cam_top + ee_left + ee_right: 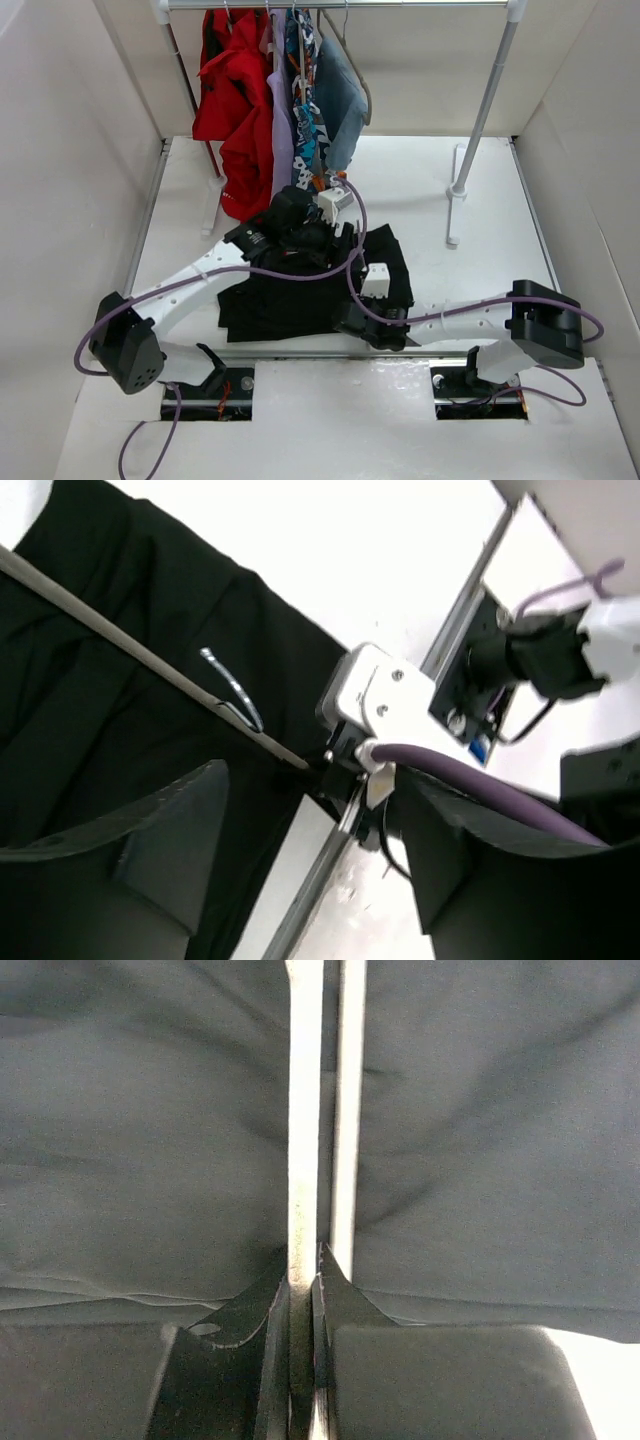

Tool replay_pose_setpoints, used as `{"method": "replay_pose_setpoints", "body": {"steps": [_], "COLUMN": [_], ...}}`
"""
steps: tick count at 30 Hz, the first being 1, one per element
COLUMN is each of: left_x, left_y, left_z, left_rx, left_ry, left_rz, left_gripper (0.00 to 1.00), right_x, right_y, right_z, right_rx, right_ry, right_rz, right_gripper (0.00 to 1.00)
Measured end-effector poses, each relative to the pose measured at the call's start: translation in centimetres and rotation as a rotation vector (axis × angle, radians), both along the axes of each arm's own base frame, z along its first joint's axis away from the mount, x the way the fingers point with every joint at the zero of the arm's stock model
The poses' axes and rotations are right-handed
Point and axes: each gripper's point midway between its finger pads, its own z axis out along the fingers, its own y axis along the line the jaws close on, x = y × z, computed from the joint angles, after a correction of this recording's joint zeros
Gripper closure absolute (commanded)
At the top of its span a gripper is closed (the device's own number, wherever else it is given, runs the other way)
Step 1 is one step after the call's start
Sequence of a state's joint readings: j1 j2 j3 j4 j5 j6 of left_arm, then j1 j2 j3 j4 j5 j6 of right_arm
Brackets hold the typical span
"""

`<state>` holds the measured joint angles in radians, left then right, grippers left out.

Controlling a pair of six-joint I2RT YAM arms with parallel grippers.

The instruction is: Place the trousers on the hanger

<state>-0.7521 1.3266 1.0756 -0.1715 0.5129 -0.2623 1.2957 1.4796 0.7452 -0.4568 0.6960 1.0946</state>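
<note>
The black trousers [270, 300] lie crumpled on the white table; they also show in the left wrist view [110, 710] and fill the right wrist view [150, 1130]. The hanger [120, 640] lies on them as a thin pale bar, with its wire hook [232, 685] beside it. My right gripper [305, 1270] is shut on one hanger bar [304, 1110] at the trousers' near edge; a second bar [348, 1110] runs beside it. In the top view the right gripper [352, 318] is there too. My left gripper [320, 860] is wide open and empty, hovering above the trousers [315, 240].
A clothes rail at the back holds red [235, 90], lilac, patterned and blue-grey [340, 100] clothes. Its right post [478, 130] stands on a foot at the back right. White walls close in both sides. A metal strip [300, 354] runs along the near edge.
</note>
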Motion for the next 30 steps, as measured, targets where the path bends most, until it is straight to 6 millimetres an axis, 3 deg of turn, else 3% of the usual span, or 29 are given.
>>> {"method": "replay_pose_setpoints", "body": {"steps": [3,6,10,14,17,23,26,30], "left_x": [-0.7,-2.7,-7.0,-8.5,-6.3,1.3,4.3,4.6], "left_y": [1.1,3.4,5.1,5.2,5.1,3.3,1.9,1.3], "left_z": [-0.4,-0.6,1.6,2.7,1.1,-3.3,-3.7,-3.5], "left_rx": [0.009,-0.007,-0.108,-0.164,-0.134,-0.039,-0.042,-0.069], "left_ry": [-0.047,-0.150,-0.330,-0.442,-0.429,-0.239,-0.160,-0.113], "left_rz": [-0.062,-0.138,-0.318,-0.412,-0.332,-0.089,-0.014,0.024], "left_gripper": [0.38,0.33,0.27,0.26,0.26,0.25,0.25,0.27], "right_x": [0.0,0.0,-0.1,-0.3,-0.4,-0.6,-0.7,-0.7], "right_y": [0.7,1.0,0.8,0.7,0.9,1.2,1.2,1.4], "right_z": [-0.1,0.0,0.1,0.1,0.1,0.1,0.1,0.1], "right_rx": [0.035,0.055,0.058,0.068,0.083,0.096,0.094,0.088], "right_ry": [-0.013,-0.021,-0.026,-0.026,-0.027,-0.021,-0.017,-0.013], "right_rz": [0.016,0.031,0.050,0.073,0.089,0.116,0.125,0.130], "right_gripper": [1.00,1.00,1.00,1.00,1.00,1.00,1.00,1.00]}}
